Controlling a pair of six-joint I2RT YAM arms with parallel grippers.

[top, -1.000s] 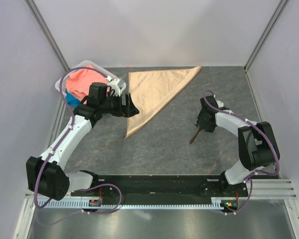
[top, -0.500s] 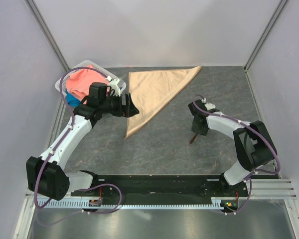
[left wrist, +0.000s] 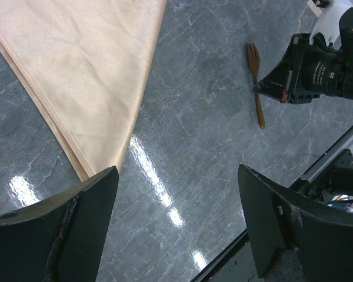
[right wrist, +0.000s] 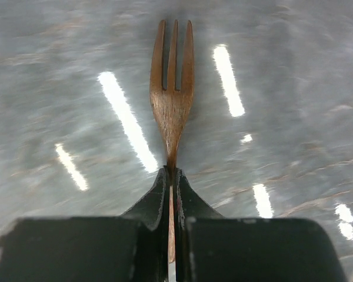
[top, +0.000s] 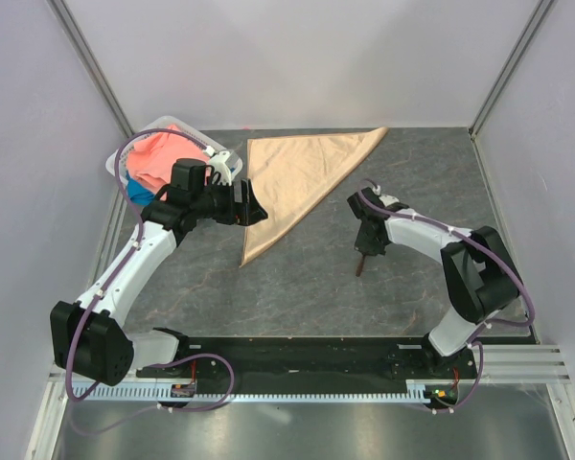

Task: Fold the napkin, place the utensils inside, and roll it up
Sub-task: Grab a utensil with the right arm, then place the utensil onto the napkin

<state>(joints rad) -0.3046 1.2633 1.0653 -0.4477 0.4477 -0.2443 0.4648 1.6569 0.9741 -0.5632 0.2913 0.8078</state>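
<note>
right end effector [right wrist: 172,172] half hides the fork [right wrist: 172,100].

The napkin [top: 302,177], a shiny peach-gold cloth, lies flat on the far left part of the table [top: 297,287]. It is folded into a triangle, with one edge near the table's far edge and one tip pointing toward its near side. The fork [top: 361,265], small, slender and dark brown, sits just right of the table's middle. Its thin handle is pinched by the right gripper [top: 367,247], and its tines point toward the far edge.
</note>
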